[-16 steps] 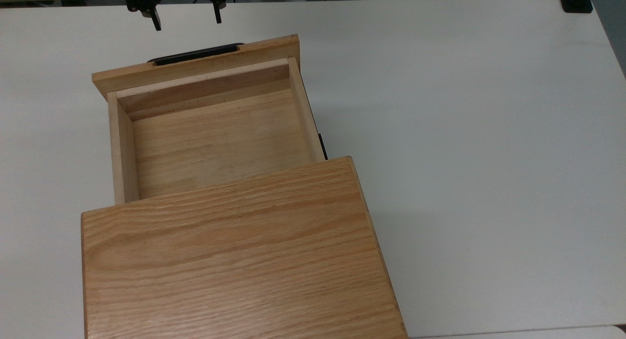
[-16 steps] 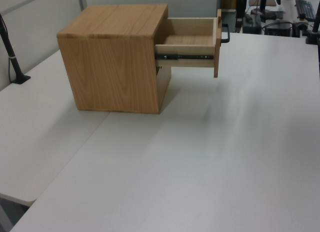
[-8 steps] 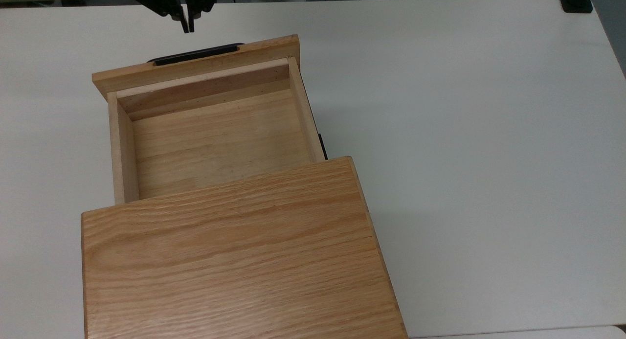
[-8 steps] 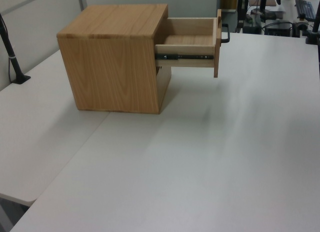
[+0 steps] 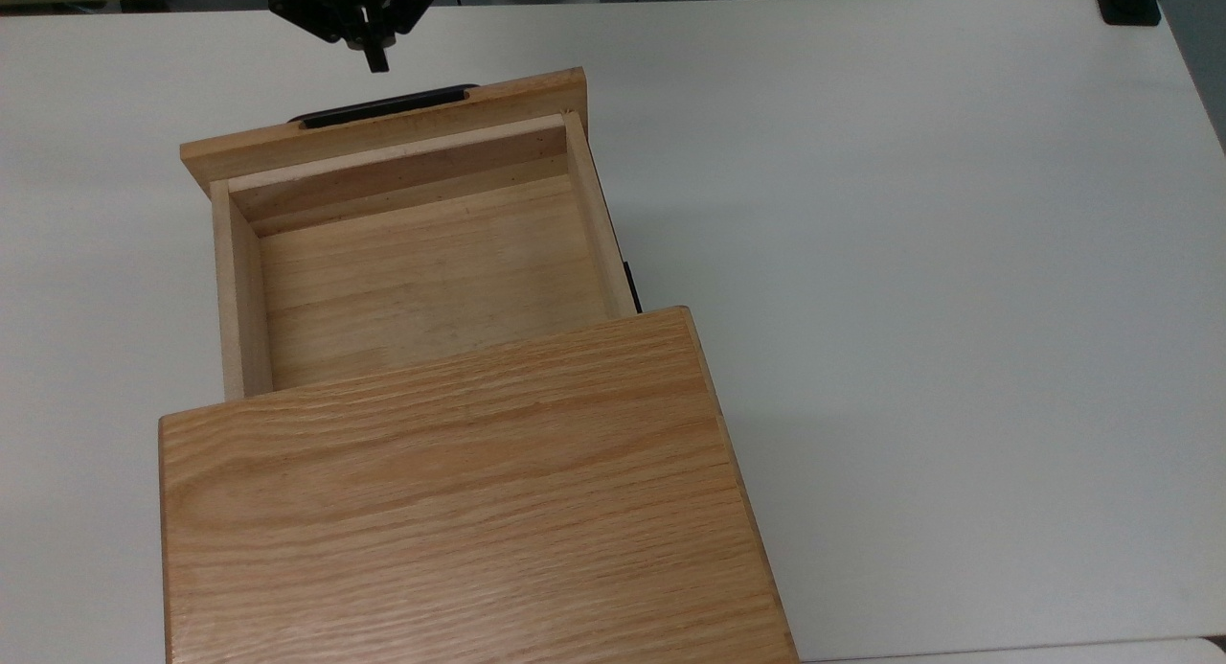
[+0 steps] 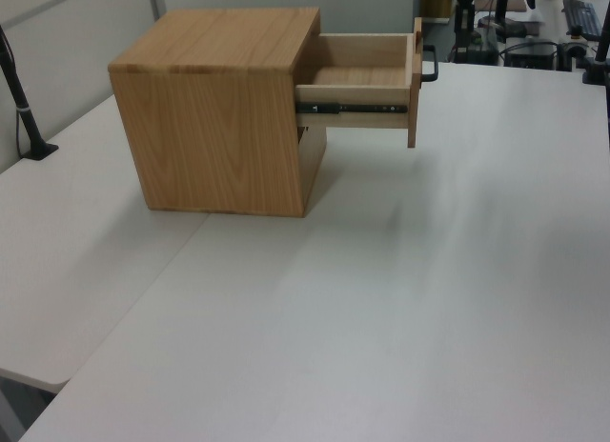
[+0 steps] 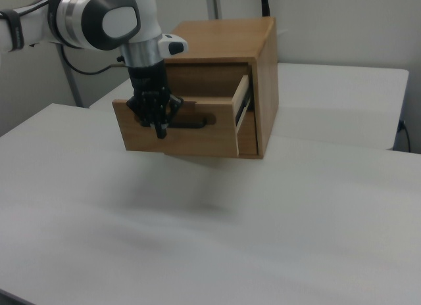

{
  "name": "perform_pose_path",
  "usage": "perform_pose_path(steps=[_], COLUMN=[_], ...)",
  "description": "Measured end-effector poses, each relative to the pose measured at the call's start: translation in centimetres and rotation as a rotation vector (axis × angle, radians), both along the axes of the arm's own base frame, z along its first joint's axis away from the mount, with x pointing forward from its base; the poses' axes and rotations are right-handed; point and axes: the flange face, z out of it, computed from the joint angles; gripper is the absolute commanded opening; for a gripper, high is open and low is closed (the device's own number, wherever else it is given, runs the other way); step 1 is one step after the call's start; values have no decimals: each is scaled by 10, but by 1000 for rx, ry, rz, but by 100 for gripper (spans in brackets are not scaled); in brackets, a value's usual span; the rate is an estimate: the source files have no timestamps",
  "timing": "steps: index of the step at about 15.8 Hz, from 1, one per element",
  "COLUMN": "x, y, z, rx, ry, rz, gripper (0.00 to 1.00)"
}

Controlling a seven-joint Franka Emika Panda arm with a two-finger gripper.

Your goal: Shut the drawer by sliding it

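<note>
The light oak drawer (image 5: 421, 281) stands pulled far out of its cabinet (image 5: 460, 492), and it holds nothing. Its thin black bar handle (image 5: 383, 105) runs along the front panel toward the top view's upper edge. My gripper (image 5: 372, 62) hangs shut just beyond that handle, with a small gap to it and nothing between its fingers. In the right view the gripper (image 7: 161, 131) points down in front of the drawer (image 7: 204, 140), level with the left end of the handle (image 7: 192, 123). The left view shows the drawer (image 6: 367, 51) sticking out to the right.
The cabinet (image 7: 230, 35) rests on a wide white table (image 5: 910, 262). A black clamp base (image 5: 1130, 3) sits at the table's far right corner in the top view. A black post (image 6: 24, 109) stands at the left view's left.
The fingers, spread apart a second ago, have come together. The gripper has edged slightly closer to the drawer's handle. The drawer has not moved.
</note>
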Motion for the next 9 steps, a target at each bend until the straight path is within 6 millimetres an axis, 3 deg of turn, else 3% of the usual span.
perform_pose_path(steps=[9], x=[24], y=[4], z=[-22], rx=[-9], ry=[-46], rz=[-114], gripper=[1])
